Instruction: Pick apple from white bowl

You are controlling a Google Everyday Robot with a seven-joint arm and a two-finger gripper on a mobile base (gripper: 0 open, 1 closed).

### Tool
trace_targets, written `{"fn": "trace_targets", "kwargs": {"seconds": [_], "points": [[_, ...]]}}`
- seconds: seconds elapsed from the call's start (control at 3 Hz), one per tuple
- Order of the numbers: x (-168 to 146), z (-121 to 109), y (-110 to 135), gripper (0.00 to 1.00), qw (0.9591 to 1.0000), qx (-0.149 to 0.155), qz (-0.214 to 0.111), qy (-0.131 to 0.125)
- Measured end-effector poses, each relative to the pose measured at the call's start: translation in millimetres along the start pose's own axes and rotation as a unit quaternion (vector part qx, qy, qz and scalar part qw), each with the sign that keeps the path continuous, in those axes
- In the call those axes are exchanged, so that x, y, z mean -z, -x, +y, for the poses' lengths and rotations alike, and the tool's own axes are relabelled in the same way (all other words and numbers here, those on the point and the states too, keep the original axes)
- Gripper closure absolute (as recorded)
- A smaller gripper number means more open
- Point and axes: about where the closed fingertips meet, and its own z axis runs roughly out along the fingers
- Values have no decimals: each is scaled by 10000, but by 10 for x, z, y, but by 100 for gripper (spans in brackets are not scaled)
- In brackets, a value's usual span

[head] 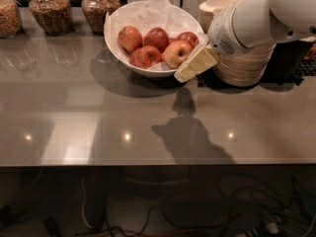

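Note:
The white bowl (pixel 114 42), lined with crinkled white paper, stands at the back of the grey counter and holds several apples. The apple (pixel 177 53) with the pale yellow-orange patch lies at the bowl's front right; the darker red apples (pixel 145 57) lie beside and behind it. My gripper (pixel 186 73), a cream-coloured tip on the white arm (pixel 252 23), reaches in from the right. It hangs at the bowl's right front rim, just right of and below the pale apple, and holds nothing that I can see.
Glass jars (pixel 48 11) of grains stand at the back left. Stacks of beige disposable bowls (pixel 244 65) stand right of the white bowl, partly behind my arm. The grey counter (pixel 74 112) stretches forward to its front edge, with cables on the floor below.

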Motion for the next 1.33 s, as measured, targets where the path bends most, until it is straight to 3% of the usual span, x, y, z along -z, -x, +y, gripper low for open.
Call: {"fn": "trace_targets", "kwargs": {"seconds": [0.33,0.67,1.33], "points": [[-155,-78,89,18,9995,-155,-212,-190],[-331,-81,116,26,9992,-246,-262,-182],[-644,-37,4,27,9986,-493,-198,-56]]}}
